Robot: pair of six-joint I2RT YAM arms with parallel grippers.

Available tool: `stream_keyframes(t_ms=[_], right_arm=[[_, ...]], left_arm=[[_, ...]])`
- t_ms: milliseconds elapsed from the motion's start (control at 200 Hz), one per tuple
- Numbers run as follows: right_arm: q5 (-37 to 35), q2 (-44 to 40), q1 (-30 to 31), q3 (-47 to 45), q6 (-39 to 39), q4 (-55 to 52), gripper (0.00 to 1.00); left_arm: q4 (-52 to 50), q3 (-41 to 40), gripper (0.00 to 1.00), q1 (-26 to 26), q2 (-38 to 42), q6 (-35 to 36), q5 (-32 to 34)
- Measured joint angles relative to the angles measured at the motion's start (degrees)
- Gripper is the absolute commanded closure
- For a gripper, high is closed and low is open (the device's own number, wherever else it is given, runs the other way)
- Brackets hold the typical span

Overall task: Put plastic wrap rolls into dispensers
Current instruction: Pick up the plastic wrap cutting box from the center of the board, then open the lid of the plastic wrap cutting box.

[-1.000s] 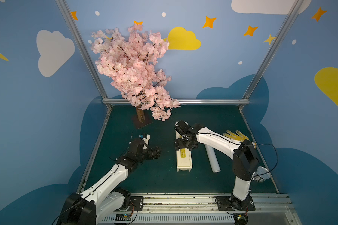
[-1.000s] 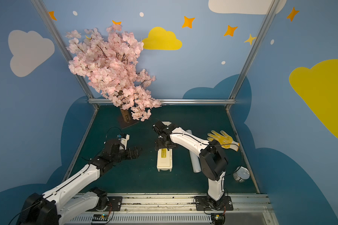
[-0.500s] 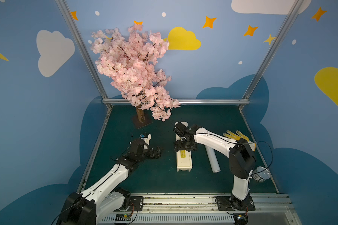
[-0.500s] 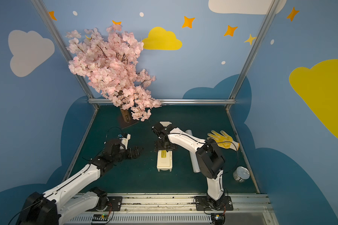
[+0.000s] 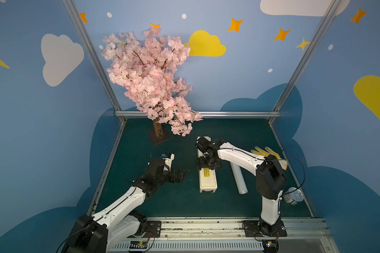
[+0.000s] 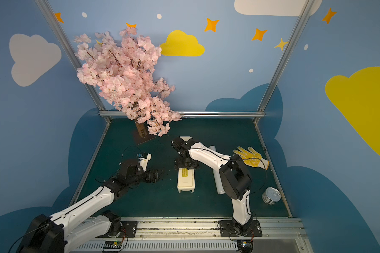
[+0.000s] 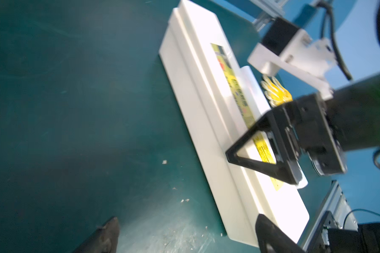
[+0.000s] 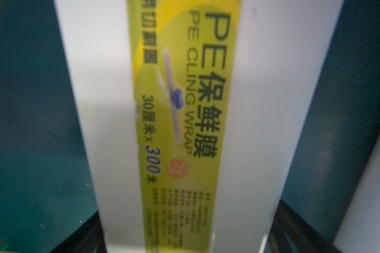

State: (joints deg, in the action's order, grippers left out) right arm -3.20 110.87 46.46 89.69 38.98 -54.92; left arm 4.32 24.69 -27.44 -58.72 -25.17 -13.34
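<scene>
Here I see a green table mat walled in by blue panels painted with clouds and stars, with both arms reaching in from the near edge. The dispenser lies flat near the middle of the mat, its long side running away from the arm bases, lid down and yellow label facing up. In the right wrist view the words "PE CLING WRAP" are legible on it. The right gripper points down over the middle of the dispenser with its jaws spread wide. One of its fingers sits on each long side of the box, straddling it; I cannot tell whether the pads touch the plastic. The plastic wrap roll lies on the mat just beside the dispenser on my right – roughly parallel, slightly angled, its far end hidden under the right forearm. It is outside the box. The left gripper hovers low over bare mat on my left of the dispenser, apart from it, aimed toward it. Its fingers stand wide apart with nothing between them. A pink cherry blossom tree stands on a brown base at the back left. A yellow glove lies flat at the far right, behind the right elbow – and a silver tin can lies tipped near the right edge of the mat.
</scene>
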Motion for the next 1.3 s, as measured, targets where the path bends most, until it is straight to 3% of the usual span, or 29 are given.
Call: stream_keyframes(t_ms=[250, 451, 571, 821, 1302], right_arm=[[3.4, 0.3, -5.5, 4.0, 0.8, -1.2, 0.10], [8.6, 2.6, -9.4, 9.0, 3.0, -1.7, 0.09], [11.6, 4.2, -11.0, 11.6, 5.2, -1.8, 0.09], [16.4, 6.6, -11.5, 16.4, 9.6, -1.9, 0.09], [18.2, 7.2, -10.8, 17.8, 13.8, -2.2, 0.09]], left_arm=[[4.9, -2.5, 0.02, -8.1, 2.0, 6.6, 2.1], [11.1, -5.1, 0.00, -15.3, 2.5, 13.1, 7.3], [15.5, -7.1, 0.00, -17.1, 1.4, 15.2, 10.3], [27.9, -8.0, 0.00, -18.1, -8.1, 19.9, 14.1], [54.1, -8.1, 0.00, -21.5, -26.2, 28.7, 24.7]])
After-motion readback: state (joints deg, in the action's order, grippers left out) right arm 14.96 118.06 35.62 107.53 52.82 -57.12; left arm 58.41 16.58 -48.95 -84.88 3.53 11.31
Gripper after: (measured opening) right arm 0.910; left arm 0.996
